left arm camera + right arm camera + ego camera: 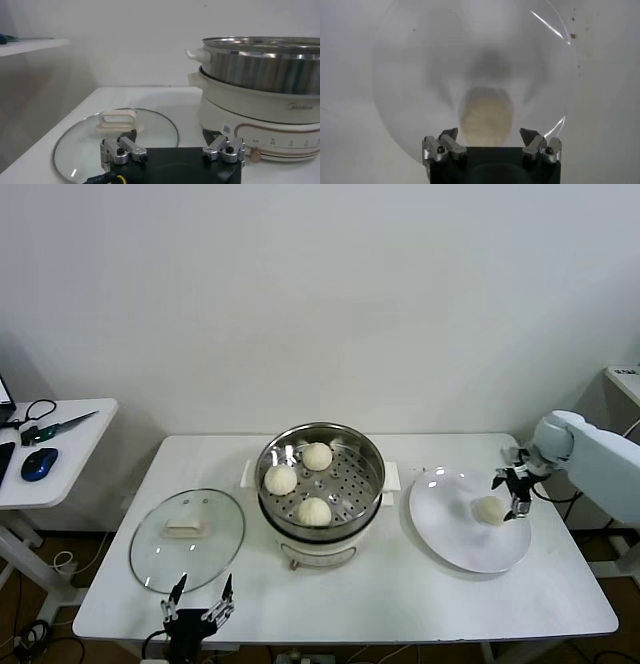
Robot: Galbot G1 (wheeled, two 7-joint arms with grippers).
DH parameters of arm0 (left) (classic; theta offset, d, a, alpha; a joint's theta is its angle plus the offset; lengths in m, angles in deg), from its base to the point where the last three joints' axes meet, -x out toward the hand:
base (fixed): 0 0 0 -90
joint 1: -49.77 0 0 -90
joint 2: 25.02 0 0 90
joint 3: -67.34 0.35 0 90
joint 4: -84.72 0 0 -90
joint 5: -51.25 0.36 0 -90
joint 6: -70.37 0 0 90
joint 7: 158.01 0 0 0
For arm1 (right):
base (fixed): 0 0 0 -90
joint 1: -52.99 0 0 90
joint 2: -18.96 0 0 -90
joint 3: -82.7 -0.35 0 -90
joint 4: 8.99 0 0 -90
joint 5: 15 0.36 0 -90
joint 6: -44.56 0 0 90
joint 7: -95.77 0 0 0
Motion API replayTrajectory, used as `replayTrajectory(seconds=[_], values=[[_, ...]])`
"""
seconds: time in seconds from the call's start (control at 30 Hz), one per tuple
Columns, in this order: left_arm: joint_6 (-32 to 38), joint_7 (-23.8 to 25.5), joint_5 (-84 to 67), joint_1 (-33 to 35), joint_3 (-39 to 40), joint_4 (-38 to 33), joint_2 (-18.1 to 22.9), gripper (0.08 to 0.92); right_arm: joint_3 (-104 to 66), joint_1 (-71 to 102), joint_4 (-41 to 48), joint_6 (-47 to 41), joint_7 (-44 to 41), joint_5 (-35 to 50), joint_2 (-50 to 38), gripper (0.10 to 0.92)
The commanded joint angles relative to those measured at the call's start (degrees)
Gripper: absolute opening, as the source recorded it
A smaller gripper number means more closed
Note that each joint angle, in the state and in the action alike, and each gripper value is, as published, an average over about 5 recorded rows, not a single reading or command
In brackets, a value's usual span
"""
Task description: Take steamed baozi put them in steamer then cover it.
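The steel steamer [366, 452] stands at mid-table on its white base and holds three baozi [317, 456], [281, 480], [314, 511] on the perforated tray. A fourth baozi [488, 510] lies on the white plate [462, 542] to the right. My right gripper [510, 496] is open just beside it; in the right wrist view the baozi [486, 117] sits just ahead of the open right gripper [490, 132]. The glass cover [215, 552] lies flat on the table left of the steamer. My left gripper [203, 589] is open and empty at the table's front edge, near the cover [150, 131].
A white side table [70, 446] with a blue mouse [38, 463] and cables stands at the far left. Another surface [625, 376] shows at the right edge. The steamer [260, 65] rises beside my left gripper [170, 135].
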Motion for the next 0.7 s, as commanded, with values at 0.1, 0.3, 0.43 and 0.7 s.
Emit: replayTrajectory(seconds=[0.1, 0.3, 0.43, 0.7], values=[[0.1, 0.0, 0.0, 0.1, 0.0, -0.1, -0.1, 0.823, -3.3, 3.2, 2.1, -1.1, 0.9, -1.4, 1.6, 0.790], [0.1, 0.0, 0.0, 0.1, 0.0, -0.2, -0.1, 0.823, -3.1, 2.4, 2.1, -1.5, 0.2, -0.8, 1.5, 0.682], [0.1, 0.0, 0.1, 0.2, 0.0, -0.4, -0.1, 0.823, -0.6, -0.9, 0.5, -1.7, -0.6, 2.1, 0.4, 0.636], [0.1, 0.0, 0.2, 0.4, 0.1, -1.0, -0.1, 0.823, 21.6, -26.2, -10.9, -4.5, -1.7, 20.4, -3.0, 0.628]])
